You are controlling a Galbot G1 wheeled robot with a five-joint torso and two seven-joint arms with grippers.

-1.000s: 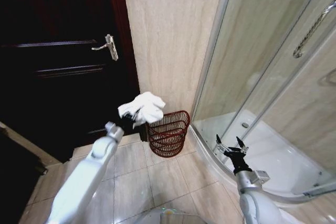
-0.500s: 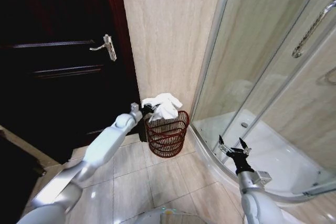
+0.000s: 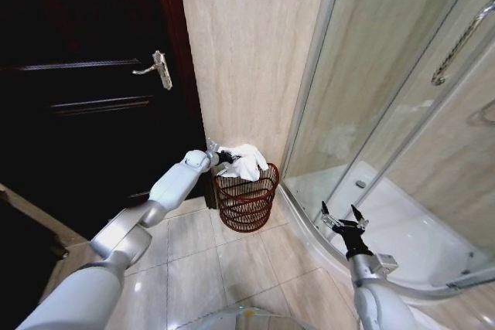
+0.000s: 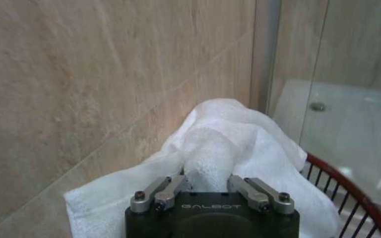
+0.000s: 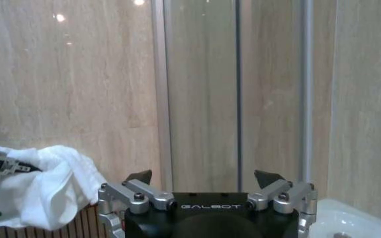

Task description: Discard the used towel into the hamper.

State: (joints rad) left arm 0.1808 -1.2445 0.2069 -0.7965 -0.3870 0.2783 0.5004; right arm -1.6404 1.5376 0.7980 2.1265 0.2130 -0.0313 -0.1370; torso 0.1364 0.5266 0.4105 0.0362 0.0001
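Beige tile wall [image 3: 247,44] and a glass shower door [image 3: 387,90] frame the red wire hamper [image 3: 247,197] on the floor. My outstretched left gripper [image 3: 225,158] clamps a crumpled white towel [image 3: 245,161] just above its rim. My right gripper [image 3: 341,220] hangs near the shower, jaws apart.

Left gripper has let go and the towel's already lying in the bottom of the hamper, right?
No. In the left wrist view the left gripper is shut on the towel, holding it above the hamper rim, not at the bottom.
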